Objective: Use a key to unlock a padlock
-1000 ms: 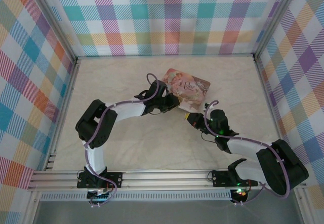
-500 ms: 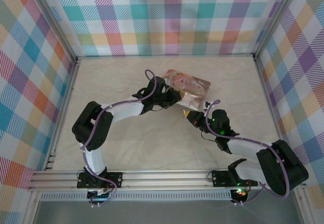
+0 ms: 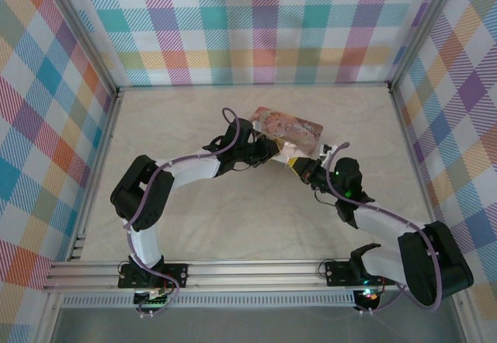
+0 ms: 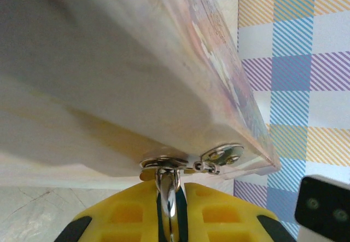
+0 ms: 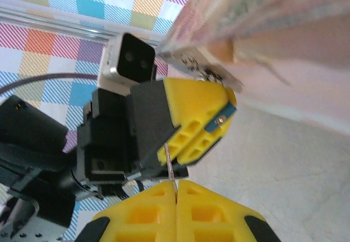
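left gripper [image 4: 169, 194]: jaws pinch the tiny blue-bodied padlock [image 5: 226, 112] by its body, at the hasp of the pink floral tin [image 3: 289, 129]; right gripper [image 5: 176, 190]: jaws pressed together on the thin silvery key [image 5: 170, 168]. key tip near the left gripper's yellow fingers.

The pink floral rectangular tin [image 3: 289, 129] lies on the pale marbled surface [image 3: 233, 226], behind the middle and a little to the right. Both arms reach in to its near edge. The left end effector [image 3: 273, 151] is at the tin's near-left side, and the right end effector [image 3: 298, 169] is just beside it on the right, in front of the tin. The small blue-bodied padlock [image 5: 223, 115] sits pinched between the left fingers, its shackle through the metal hasp [image 4: 164, 164] on the tin's edge. The thin silvery metal key [image 5: 170, 168] sticks out from between the pressed-together right fingers, pointing toward the left end effector.
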`<action>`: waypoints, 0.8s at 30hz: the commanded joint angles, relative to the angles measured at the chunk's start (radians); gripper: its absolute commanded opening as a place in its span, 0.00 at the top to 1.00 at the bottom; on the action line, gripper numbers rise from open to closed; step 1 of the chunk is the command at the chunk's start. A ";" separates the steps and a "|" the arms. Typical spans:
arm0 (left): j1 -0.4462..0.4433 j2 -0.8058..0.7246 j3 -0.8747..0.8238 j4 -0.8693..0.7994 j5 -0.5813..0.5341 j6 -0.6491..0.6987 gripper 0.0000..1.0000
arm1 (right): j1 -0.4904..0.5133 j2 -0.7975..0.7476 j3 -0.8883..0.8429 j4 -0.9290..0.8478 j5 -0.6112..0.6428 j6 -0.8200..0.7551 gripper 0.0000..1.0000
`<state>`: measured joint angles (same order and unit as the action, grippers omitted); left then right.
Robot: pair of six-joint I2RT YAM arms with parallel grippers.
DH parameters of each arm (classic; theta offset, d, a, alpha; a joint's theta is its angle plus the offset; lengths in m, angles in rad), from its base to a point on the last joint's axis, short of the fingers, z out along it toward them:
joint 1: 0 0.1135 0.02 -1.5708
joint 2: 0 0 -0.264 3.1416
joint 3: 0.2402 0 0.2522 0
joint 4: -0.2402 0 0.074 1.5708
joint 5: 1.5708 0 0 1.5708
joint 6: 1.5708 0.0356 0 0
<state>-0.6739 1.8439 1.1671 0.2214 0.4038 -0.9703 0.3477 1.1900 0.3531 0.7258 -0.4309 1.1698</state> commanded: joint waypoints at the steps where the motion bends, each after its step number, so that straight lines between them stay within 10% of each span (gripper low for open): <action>1: -0.013 -0.052 -0.009 0.090 0.031 -0.011 0.87 | -0.022 0.060 0.063 -0.009 -0.117 0.014 1.00; 24: -0.001 -0.038 -0.055 0.214 0.100 -0.067 0.87 | -0.020 0.319 0.040 0.244 -0.231 0.066 1.00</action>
<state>-0.6640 1.8439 1.1149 0.3298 0.4259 -1.0256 0.3195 1.4754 0.3813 0.9115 -0.5961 1.2236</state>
